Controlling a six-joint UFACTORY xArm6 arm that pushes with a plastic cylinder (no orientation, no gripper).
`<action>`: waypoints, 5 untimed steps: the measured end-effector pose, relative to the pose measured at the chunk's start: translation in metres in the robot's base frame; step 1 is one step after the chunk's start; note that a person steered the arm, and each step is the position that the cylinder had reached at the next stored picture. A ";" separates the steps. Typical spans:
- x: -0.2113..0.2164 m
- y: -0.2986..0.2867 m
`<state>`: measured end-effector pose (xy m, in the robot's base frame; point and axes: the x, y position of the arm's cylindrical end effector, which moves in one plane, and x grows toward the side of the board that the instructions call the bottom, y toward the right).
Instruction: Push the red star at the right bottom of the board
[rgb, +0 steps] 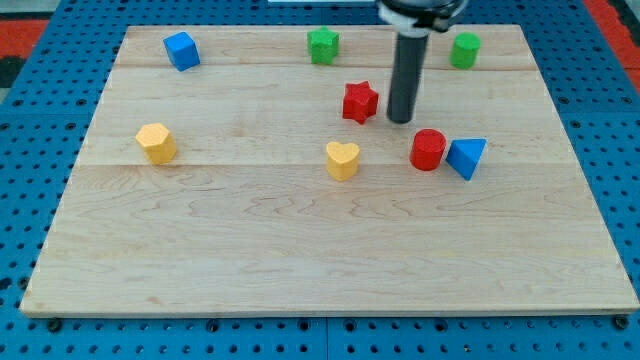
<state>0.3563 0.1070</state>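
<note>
The red star (359, 101) lies on the wooden board (320, 250), above the board's middle and a little to the right. My tip (401, 119) stands just right of the star, a small gap apart from it. A red cylinder (427, 149) and a blue triangular block (466, 157) lie side by side below and right of the tip.
A yellow heart (342, 159) lies below the star. A yellow block (156, 142) is at the left. A blue cube (181, 50) is at top left. A green block (322, 45) and a green cylinder (464, 50) sit along the top edge.
</note>
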 end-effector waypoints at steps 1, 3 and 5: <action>-0.040 -0.031; 0.026 -0.066; -0.025 -0.086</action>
<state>0.3317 0.0207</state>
